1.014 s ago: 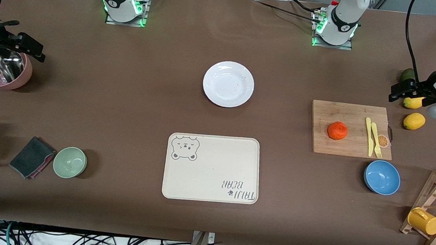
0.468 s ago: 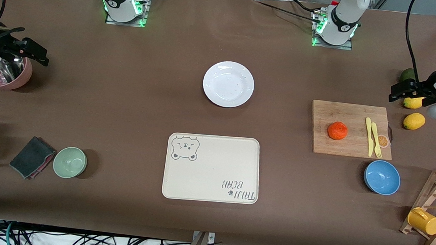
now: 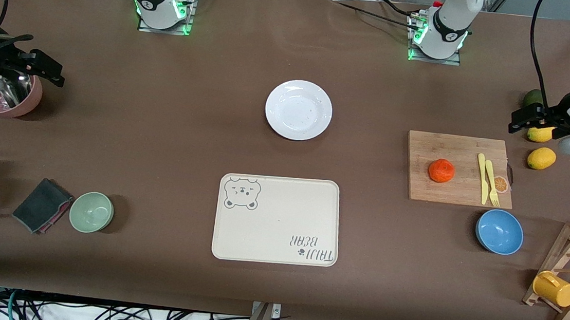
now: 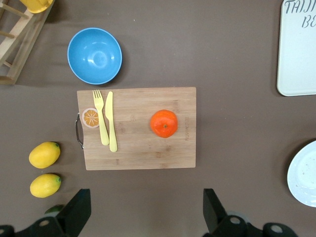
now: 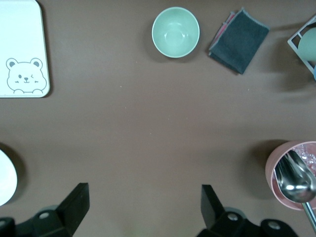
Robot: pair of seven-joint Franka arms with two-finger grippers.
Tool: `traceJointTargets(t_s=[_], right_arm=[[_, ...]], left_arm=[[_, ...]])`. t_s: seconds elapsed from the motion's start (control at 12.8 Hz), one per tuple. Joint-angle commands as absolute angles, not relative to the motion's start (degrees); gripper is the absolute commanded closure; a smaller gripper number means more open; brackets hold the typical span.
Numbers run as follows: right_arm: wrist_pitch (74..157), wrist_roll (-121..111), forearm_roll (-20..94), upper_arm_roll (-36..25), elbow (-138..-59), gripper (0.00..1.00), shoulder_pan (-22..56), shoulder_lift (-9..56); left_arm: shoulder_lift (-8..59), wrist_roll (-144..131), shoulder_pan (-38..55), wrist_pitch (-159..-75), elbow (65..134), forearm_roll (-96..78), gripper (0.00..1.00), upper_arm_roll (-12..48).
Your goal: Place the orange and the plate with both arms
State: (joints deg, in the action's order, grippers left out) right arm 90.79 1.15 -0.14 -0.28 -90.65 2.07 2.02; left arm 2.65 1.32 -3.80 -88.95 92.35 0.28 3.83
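Orange [image 3: 441,170] on the cutting board [image 3: 457,195], both end effectors (left [image 4: 143,210], right [image 5: 143,210]) spread wide, empty.

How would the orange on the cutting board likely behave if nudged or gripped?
The orange is round and lies loose on the flat board, so a nudge would probably roll it. Its bumpy skin likely gives fingers fair grip. It looks firm, probably not fragile.

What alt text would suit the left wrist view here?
An orange sits on a wooden cutting board beside a yellow fork and knife, seen from above between the left claw's open fingers. A blue bowl, two lemons and the plate's edge surround the board.
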Motion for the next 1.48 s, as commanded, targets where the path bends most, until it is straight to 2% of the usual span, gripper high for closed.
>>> traceJointTargets(t_s=[0.0, 0.31, 0.55, 0.7, 1.01, 1.4], right_arm=[[91.2, 1.6, -0.1, -0.4, -89.8, 0.0, 2.3, 2.4], [91.3, 1.6, 0.1, -0.7, -89.8, 0.0, 1.9, 2.7], [91.3, 1.1, 0.3, -0.7, -89.9, 0.0, 1.9, 2.6], [90.7, 1.1, 0.3, -0.5, -89.9, 0.0, 1.9, 2.0], [91.3, 0.9, 1.4, -0.8, -89.9, 0.0, 1.9, 2.6], [92.0, 0.7, 1.5, -0.6, -89.9, 0.0, 2.0, 2.5]], left_arm=[[2.9, 2.5, -4.0, -87.9, 91.3, 1.8, 0.0, 3.9], [5.6, 2.5, -2.9, -88.2, 91.4, 0.9, 0.0, 4.0], [11.5, 2.4, -1.7, -88.2, 91.6, 2.9, 0.0, 4.4], [18.0, 2.5, -2.3, -88.7, 91.3, 1.0, 0.0, 4.3], [25.8, 1.4, -0.5, -93.5, 92.4, 0.6, 0.0, 4.5], [27.5, 1.0, -1.8, -104.3, 98.9, 0.5, 0.0, 4.4]])
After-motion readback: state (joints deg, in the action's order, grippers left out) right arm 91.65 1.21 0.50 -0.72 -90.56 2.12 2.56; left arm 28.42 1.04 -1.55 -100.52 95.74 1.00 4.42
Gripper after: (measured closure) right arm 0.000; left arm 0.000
